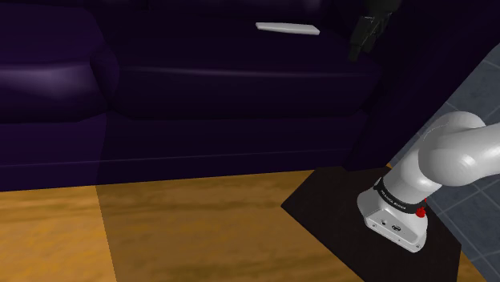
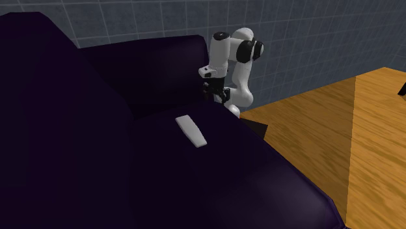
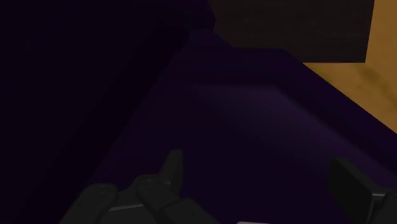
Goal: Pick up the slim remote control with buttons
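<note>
Barely started: the remote [image 1: 288, 29] lies flat on the sofa [image 1: 200, 88] seat, untouched. Jaws are open and empty, hovering near it toward the shoulder view's right, so reach and grab are left.

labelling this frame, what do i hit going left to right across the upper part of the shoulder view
In order: sofa armrest → remote lying on the sofa seat → gripper → grey tiles
</note>
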Robot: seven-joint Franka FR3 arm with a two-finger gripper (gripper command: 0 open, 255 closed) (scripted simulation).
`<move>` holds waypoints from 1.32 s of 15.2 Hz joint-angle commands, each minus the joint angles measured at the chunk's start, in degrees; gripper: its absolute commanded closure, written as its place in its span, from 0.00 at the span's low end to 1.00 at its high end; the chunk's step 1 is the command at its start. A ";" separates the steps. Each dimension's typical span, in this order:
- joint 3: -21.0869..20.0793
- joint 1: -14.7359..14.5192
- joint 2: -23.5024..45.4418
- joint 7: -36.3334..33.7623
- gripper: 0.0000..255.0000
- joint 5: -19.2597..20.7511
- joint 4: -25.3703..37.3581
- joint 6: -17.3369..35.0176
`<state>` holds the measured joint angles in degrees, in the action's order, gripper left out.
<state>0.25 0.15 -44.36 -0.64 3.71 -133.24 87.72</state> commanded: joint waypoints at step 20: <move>11.42 -10.22 42.15 52.33 0.00 -2.19 42.74 1.23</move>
<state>11.58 -9.77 -4.87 48.75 2.20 -94.04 89.82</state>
